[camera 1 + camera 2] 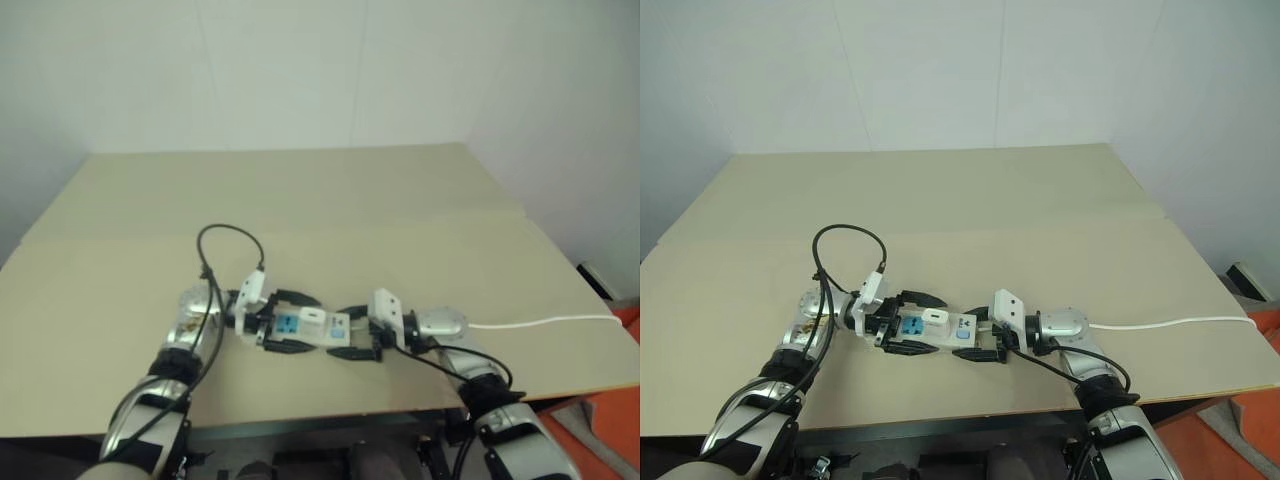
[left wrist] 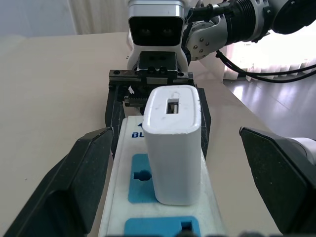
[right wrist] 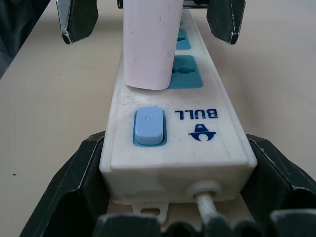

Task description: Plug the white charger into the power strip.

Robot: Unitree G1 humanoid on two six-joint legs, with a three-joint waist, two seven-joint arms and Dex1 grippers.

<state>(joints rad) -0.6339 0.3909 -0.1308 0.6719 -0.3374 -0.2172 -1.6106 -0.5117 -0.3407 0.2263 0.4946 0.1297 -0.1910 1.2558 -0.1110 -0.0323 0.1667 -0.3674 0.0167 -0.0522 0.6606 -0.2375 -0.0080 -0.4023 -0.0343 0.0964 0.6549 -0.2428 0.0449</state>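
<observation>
With the white charger point(image 2: 173, 143) seated in the power strip point(image 3: 197, 133), my left end effector point(image 2: 173, 182) is spread, my right end effector point(image 3: 173, 187) pinches the strip's switch end, and I judge only backing away remains.

1. The charger point(image 3: 150, 42) is cut off by the top edge of the right wrist view; its upper part is out of frame.
2. The charger's prongs are hidden where its base meets the power strip point(image 3: 197, 128), so how deeply it is seated cannot be told.
3. The near end of the power strip is cut off by the lower edge of the left wrist view.
4. The strip's cable point(image 1: 545, 322) leaves the frame at the edge of the head view.
5. The left gripper point(image 2: 177, 173) has both fingers point(image 2: 74, 182) cut off by the frame edges.
6. The right gripper point(image 3: 173, 173) has its finger bases cut off at the lower edge.
</observation>
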